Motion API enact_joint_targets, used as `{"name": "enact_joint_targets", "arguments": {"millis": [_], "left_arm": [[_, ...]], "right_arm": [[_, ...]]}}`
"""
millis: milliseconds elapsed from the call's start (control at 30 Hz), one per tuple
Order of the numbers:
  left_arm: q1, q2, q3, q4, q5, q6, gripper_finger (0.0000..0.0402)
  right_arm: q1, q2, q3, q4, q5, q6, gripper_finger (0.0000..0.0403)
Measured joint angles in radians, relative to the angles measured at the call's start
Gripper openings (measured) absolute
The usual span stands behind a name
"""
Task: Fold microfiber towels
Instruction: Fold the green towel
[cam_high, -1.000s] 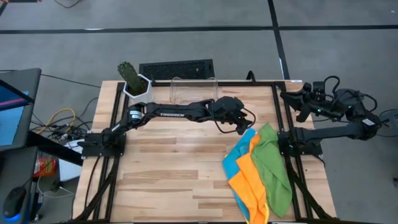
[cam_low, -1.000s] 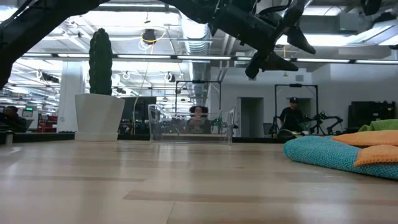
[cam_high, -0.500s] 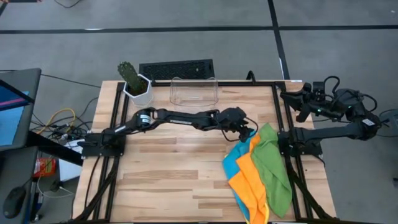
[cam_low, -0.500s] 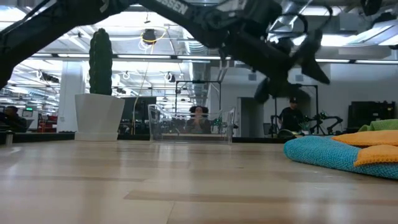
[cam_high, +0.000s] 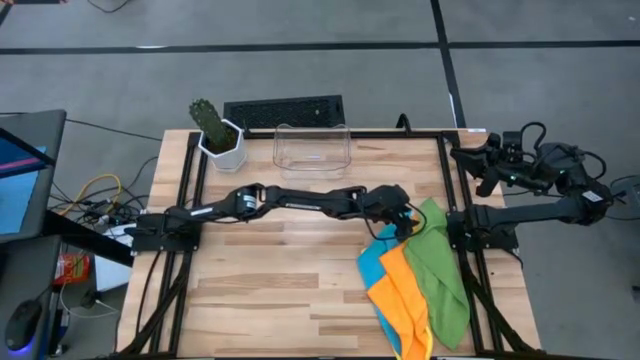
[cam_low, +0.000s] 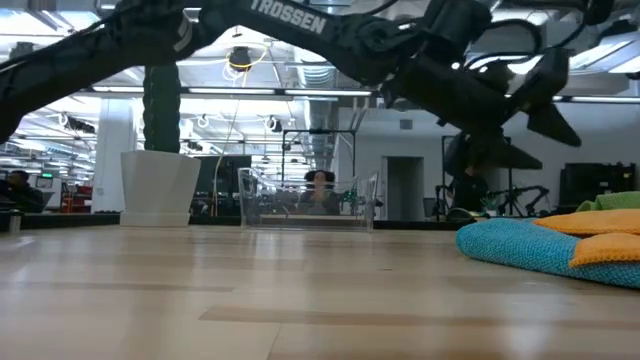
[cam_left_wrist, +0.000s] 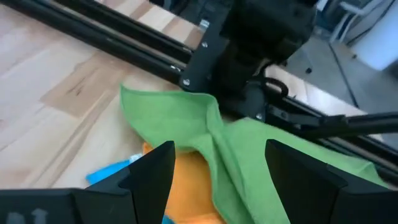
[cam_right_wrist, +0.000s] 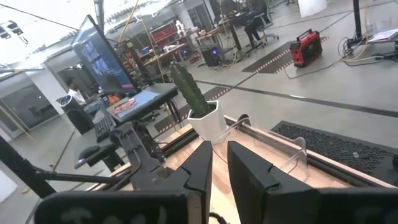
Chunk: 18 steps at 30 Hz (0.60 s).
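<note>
A: Nearest edge first; what lies on the tabletop (cam_high: 280, 280)?

B: Pale wood planks, bare on the left side; a loose pile of microfiber towels on the right side, running from the near edge up toward the middle; orange towel (cam_high: 405, 295) lies in the centre of the pile, blue towel (cam_high: 372, 268) shows at its left rim, green towel (cam_high: 440, 270) lies along the right; all three overlap and touch; none folded into a tidy rectangle; a fourth cloth not seen.

A: Left arm?

B: Stretched across the tabletop from its base at the left; left pincer (cam_high: 402, 222) sits over the far end of the pile, above the corner of the green towel (cam_left_wrist: 205, 130); from the wrist view the two fingers (cam_left_wrist: 155, 171) stand well apart, open, nothing between them; the cloth shows below the gap; whether the tips touch it, cannot tell; low view has the pincer (cam_low: 520, 120) raised above the pile.

A: Right arm?

B: Folded back off the right edge of the tabletop; right pincer (cam_high: 470, 160) near the far right corner; fingers (cam_right_wrist: 202, 171) close to each other with a thin gap, holding nothing.

A: Farther back?

B: Clear plastic bin (cam_high: 312, 148) at the far edge, centre; a potted cactus (cam_high: 212, 128) just left of it.
</note>
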Motion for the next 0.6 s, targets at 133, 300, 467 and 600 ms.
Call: {"name": "enact_joint_targets", "arguments": {"millis": [133, 300, 467, 600], "left_arm": [[0.001, 0.019, -0.021, -0.011, 0.016, -0.047, 0.0245], [0.002, 0.017, -0.019, -0.007, -0.018, -0.018, 0.0245], [0.002, 0.015, -0.019, 0.055, -0.004, -0.013, 0.0245], [-0.002, 0.04, -0.011, 0.077, 0.008, 0.002, 0.0245]], "right_arm": [[0.0, 0.0, 0.0, -0.001, 0.0, 0.0, 0.0076], [0.0, 0.0, 0.0, -0.008, 0.0, 0.0, 0.0076], [0.0, 0.0, 0.0, -0.015, 0.0, 0.0, 0.0076], [0.0, 0.0, 0.0, -0.019, 0.0, 0.0, 0.0076]]}}
